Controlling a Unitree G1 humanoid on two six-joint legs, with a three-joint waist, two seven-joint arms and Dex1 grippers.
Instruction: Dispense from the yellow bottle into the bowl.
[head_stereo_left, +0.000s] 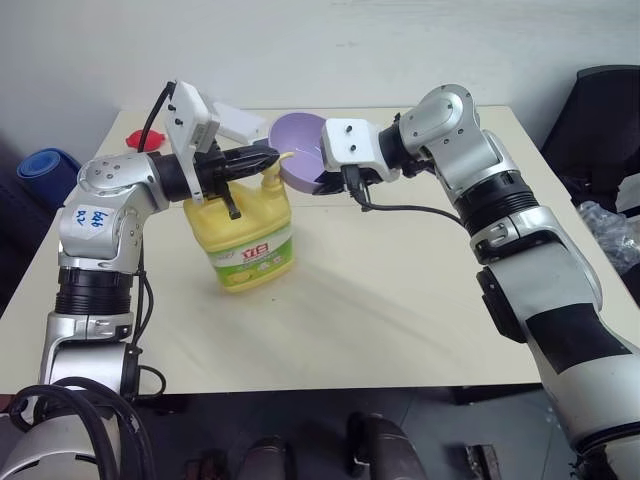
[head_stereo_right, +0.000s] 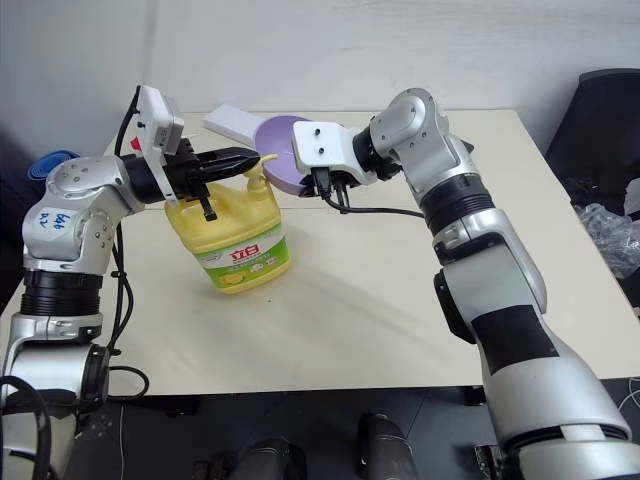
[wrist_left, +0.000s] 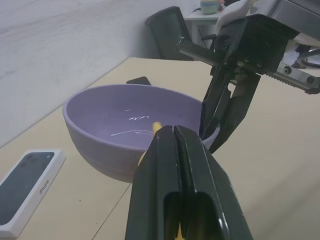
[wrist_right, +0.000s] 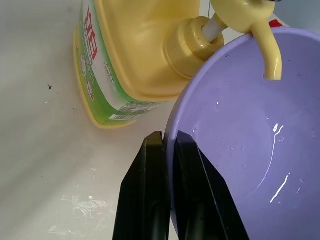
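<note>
Right wrist view: bowl rim between pincer fingers.

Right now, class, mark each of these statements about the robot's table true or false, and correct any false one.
1. The right gripper is shut on the rim of the bowl. True.
2. The bowl sits flat on the table, untouched. False: it is lifted and tilted beside the yellow bottle.
3. The pump spout reaches over the bowl's rim. True.
4. The left gripper is open wide above the bottle. False: its fingers are shut, lying over the pump top.
5. The bottle lies on its side. False: it stands upright on the table.
6. A white phone box lies on the table near the bowl. True.
</note>
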